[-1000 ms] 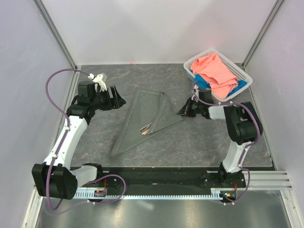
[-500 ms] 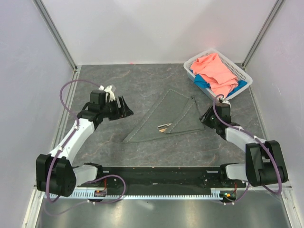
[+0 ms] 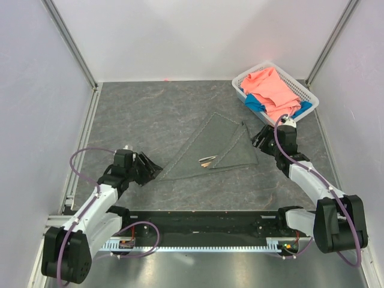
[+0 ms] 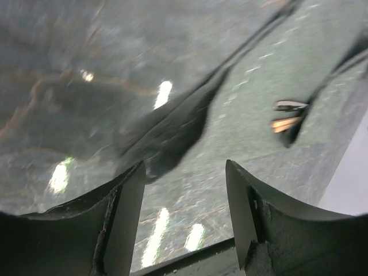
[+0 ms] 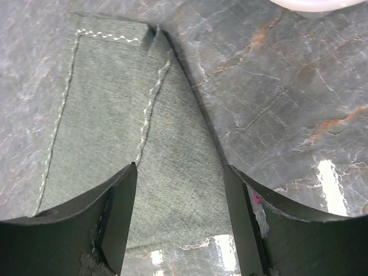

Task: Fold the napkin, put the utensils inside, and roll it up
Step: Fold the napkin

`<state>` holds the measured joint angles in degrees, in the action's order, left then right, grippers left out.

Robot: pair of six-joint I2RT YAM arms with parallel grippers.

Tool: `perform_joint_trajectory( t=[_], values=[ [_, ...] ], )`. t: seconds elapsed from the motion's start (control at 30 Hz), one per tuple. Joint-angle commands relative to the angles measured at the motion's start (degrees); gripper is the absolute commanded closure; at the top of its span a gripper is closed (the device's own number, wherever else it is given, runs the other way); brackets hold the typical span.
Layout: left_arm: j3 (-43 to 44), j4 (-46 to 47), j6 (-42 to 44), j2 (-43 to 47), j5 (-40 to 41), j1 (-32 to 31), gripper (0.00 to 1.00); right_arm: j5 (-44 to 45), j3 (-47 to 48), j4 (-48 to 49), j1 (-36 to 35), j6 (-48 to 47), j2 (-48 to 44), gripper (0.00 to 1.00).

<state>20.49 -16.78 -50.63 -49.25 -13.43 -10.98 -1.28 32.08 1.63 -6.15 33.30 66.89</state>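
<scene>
Top external view first: grey table [image 3: 150, 102], and lying across its middle is the napkin [image 3: 222, 147], folded into a long triangle with its thin point aimed at the near-left and its wide end to the right. White basket [image 3: 239, 80] sits at the far right corner with a pink cloth [image 3: 270, 90] and a blue cloth [image 3: 254, 103] in it, well apart from the action. Left claw [image 3: 153, 170] is low on the table right at the napkin's thin point, jaws spread, nothing between them; its wrist view shows that dark point [image 4: 172, 135] lying just ahead of the gap. Right claw [image 3: 259, 138] sits at the wide end, jaws also spread and holding nothing; its wrist view looks straight down on the layered hems [image 5: 172, 167]. Tucked under the upper flap are the utensils [image 3: 208, 161], only their tips poking out near the napkin's near edge. This reads as the set-up for the roll. To do it well, I'd say the left claw should go flat to the table and pinch every layer at the point, not just the top one, while the right steadies the wide end. Roll evenly toward the utensils so they don't slide out of that open edge.
</scene>
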Motion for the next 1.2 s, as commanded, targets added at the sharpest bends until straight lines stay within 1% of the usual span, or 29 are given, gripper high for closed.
perform_joint_trajectory(
  t=[0.0, 0.1, 0.2, 0.47, 0.6, 0.7, 0.87, 0.93, 1.1, 1.17],
  values=[
    [-1.86, 4.21, -8.16, -1.63, -1.25, 0.08, 0.35, -2.59, 0.54, 0.83, 0.00, -0.87, -2.12, 0.30],
    [-3.44, 4.29, -10.27, -1.02, -0.90, 0.08, 0.34, -3.38, -0.17, 1.27, 0.00, -0.52, -2.82, 0.29],
    [-5.37, 3.16, -12.55, 1.70, 1.12, 0.08, 0.33, -4.43, -0.52, 2.24, 0.09, -0.17, -2.82, 0.29],
    [-8.97, -4.14, -18.18, 13.12, 7.62, 0.08, 0.32, -6.89, 0.00, 4.26, 0.09, 0.27, 0.25, 0.29],
    [-10.12, -5.55, -18.45, 13.66, 7.11, 0.08, 0.32, -7.60, 0.09, 4.70, 0.09, 0.19, 0.96, 0.29],
    [-9.24, -6.95, -17.31, 12.52, 6.58, 0.08, 0.31, -7.86, 0.01, 4.70, 0.00, 0.10, 1.13, 0.29],
    [-7.48, -10.29, -15.11, 13.48, 8.77, 0.08, 0.29, -8.48, -0.43, 5.58, 0.09, 0.71, 1.31, 0.29],
    [-8.09, -9.68, -15.81, 13.48, 8.25, 0.08, 0.29, -8.83, -0.52, 6.02, 0.09, 0.71, 1.75, 0.28],
    [-11.70, -1.88, -19.06, 11.12, 4.38, 0.08, 0.30, -9.44, -0.17, 6.37, 0.00, 0.54, 2.54, 0.28],
    [-11.96, -0.98, -19.06, 10.32, 3.41, 0.08, 0.32, -9.62, 0.00, 6.37, 0.09, 0.54, 2.54, 0.28]
  ],
)
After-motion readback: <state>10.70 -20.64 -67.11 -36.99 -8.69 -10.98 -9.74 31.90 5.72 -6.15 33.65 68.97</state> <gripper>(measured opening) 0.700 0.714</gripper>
